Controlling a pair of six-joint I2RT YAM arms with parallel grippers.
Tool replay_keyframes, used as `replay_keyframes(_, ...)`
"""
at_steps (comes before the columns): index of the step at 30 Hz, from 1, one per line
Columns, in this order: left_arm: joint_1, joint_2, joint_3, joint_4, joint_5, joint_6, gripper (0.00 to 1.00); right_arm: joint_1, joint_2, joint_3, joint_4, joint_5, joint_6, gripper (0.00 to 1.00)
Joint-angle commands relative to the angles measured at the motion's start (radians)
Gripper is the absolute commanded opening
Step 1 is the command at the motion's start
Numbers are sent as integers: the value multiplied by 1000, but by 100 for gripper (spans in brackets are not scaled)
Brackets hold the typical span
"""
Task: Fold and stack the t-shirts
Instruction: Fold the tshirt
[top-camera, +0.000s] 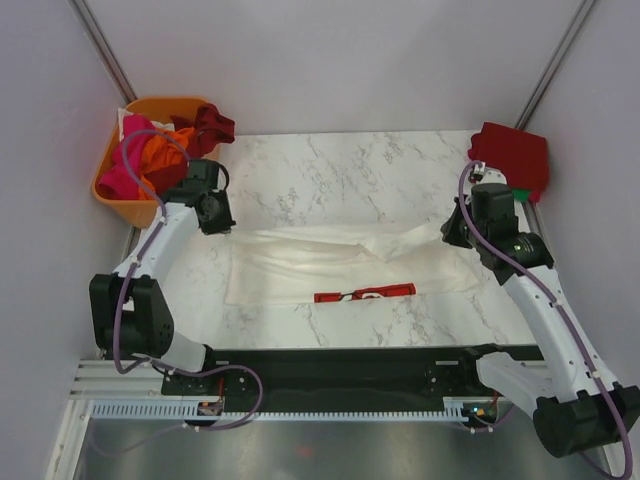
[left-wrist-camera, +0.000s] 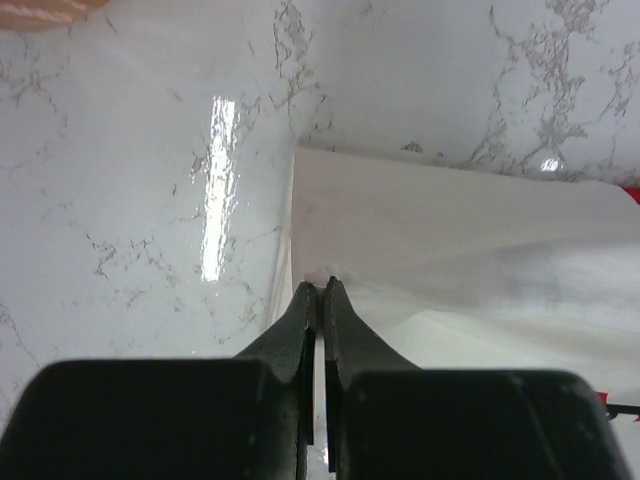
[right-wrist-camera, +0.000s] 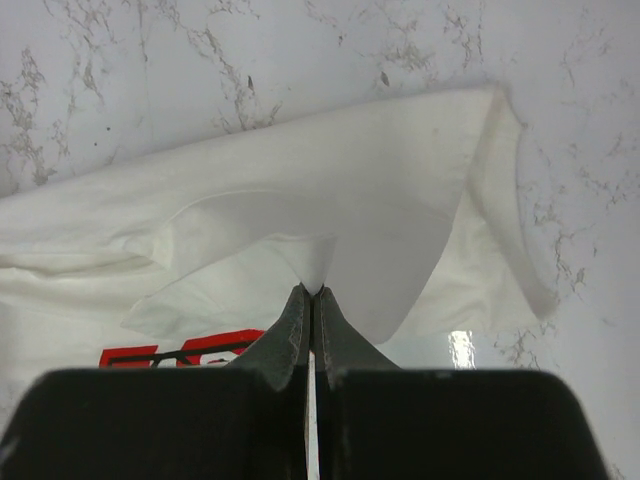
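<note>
The left tool (left-wrist-camera: 320, 290) and right tool (right-wrist-camera: 313, 292) are each pinching only a thin nip of the cream-white cloth t-shirt with red print (top-camera: 330, 262), which is lying mid-way across the white marble table (top-camera: 340, 170), so uneven pulling is likely risking one edge slipping free and skewing the fold.

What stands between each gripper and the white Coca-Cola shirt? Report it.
Nothing visible. The left gripper is shut on the white shirt at its left edge. The right gripper is shut on a raised fold near the shirt's right end. Both pinch the cloth directly.
</note>
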Motion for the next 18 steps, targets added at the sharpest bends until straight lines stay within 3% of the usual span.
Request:
replay_keyframes(1, -2, -66, -65, -2, 0, -30, 2, 0, -54, -49, -30, 37, 21, 0)
replay_keyframes(13, -6, -192, -251, -63, 47, -68, 2, 0, -252, -191, -94, 37, 157, 0)
replay_keyframes(18, -34, -193, -262, -128, -17, -103, 2, 1, -333, -241, -119, 17, 248, 0)
